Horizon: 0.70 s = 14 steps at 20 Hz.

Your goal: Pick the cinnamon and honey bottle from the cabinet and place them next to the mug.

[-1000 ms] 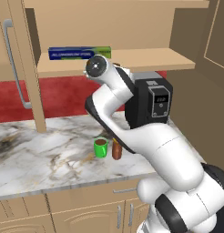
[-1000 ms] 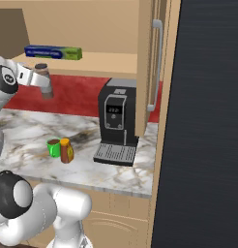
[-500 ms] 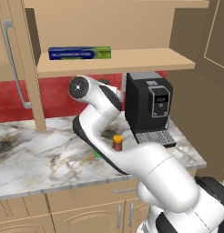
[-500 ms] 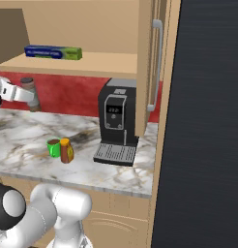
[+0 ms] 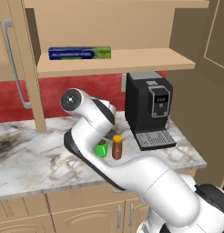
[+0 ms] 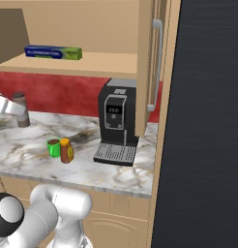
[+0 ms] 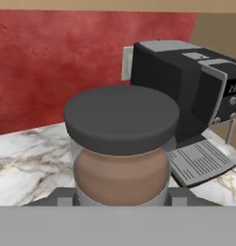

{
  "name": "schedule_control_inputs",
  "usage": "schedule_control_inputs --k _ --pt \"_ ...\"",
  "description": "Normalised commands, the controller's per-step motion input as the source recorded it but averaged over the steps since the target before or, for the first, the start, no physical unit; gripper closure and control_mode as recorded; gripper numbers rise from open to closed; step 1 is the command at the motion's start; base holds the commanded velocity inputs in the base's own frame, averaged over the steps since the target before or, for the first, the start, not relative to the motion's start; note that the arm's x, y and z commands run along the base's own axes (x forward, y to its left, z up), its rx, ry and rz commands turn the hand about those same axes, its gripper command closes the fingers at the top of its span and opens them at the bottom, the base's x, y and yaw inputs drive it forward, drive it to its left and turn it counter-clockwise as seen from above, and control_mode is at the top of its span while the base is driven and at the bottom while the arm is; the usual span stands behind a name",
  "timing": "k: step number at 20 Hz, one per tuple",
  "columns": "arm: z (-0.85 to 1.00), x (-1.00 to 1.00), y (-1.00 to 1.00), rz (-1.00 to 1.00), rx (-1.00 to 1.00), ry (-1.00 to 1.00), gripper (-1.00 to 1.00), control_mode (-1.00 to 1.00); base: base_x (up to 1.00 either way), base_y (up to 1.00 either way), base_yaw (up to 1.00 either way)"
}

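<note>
My gripper (image 6: 12, 109) is shut on the cinnamon (image 6: 21, 109), a slim grey jar with a dark lid, held upright low over the counter near the back wall. In the hand view the cinnamon (image 7: 121, 144) sits close between my gripper's (image 7: 121, 198) fingers. The green mug (image 6: 53, 147) stands on the marble counter to the right of the jar and nearer the front edge, with the honey bottle (image 6: 66, 150) just to its right. Both also appear in the left base view: mug (image 5: 101, 148), honey bottle (image 5: 117, 146). The cabinet (image 5: 114, 61) stands open above.
A black coffee machine (image 6: 116, 121) stands right of the honey bottle. A blue and green foil box (image 5: 79, 53) lies on the cabinet shelf. The open cabinet door (image 6: 152, 63) hangs above the machine's right side. A tall dark panel (image 6: 208, 121) bounds the right.
The arm has swung left and down from the shelf height, carrying the cinnamon jar to just above the counter at the back left.
</note>
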Motion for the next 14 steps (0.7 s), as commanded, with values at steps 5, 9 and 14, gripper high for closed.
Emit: schedule_control_inputs --k 5,9,14 --pt "-0.35 0.0 0.12 0.11 0.0 0.09 1.0 -1.0 0.0 0.0 0.0" --pt "-0.39 0.0 0.2 0.09 0.0 0.03 1.0 -1.0 0.0 0.0 0.0" --pt "-0.34 0.04 0.26 0.03 -0.01 0.0 1.0 -1.0 0.0 0.0 0.0"
